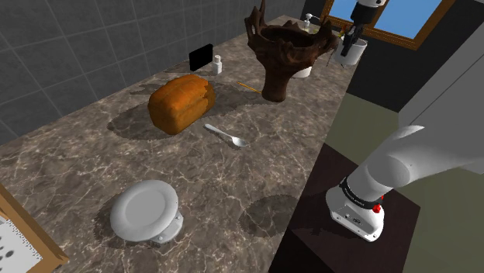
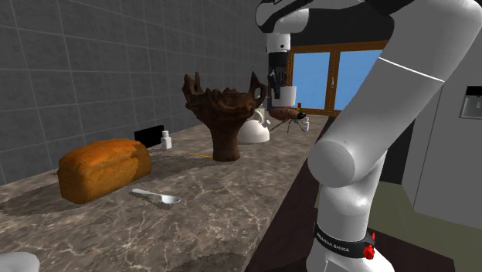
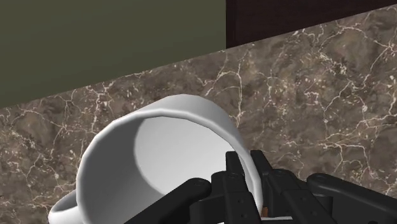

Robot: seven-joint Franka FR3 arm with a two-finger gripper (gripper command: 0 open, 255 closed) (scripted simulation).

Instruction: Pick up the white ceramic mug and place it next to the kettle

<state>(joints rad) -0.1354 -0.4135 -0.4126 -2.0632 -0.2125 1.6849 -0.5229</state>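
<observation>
My black gripper point(image 1: 349, 35) hangs at the far end of the marble counter point(image 1: 93, 163), near the window, shut on the rim of a white mug point(image 1: 354, 51). The mug point(image 2: 288, 95) is lifted clear of the counter, beside a brown vase. In the wrist view the mug point(image 3: 159, 153) tilts with its opening showing and its wall clasped by the gripper point(image 3: 240, 173). A white rounded kettle point(image 2: 253, 131) stands on the counter behind the vase, below the mug and toward the second exterior view's left; the vase partly hides the kettle point(image 1: 304, 71).
A tall brown jagged vase point(image 1: 283, 54) stands between the kettle and a loaf of bread point(image 1: 181, 102). A spoon point(image 1: 227, 136), a small white shaker point(image 1: 218, 65), a black box point(image 1: 201, 57) and a white domed dish point(image 1: 145, 209) also lie on the counter. The counter edge runs along the shoulder view's right.
</observation>
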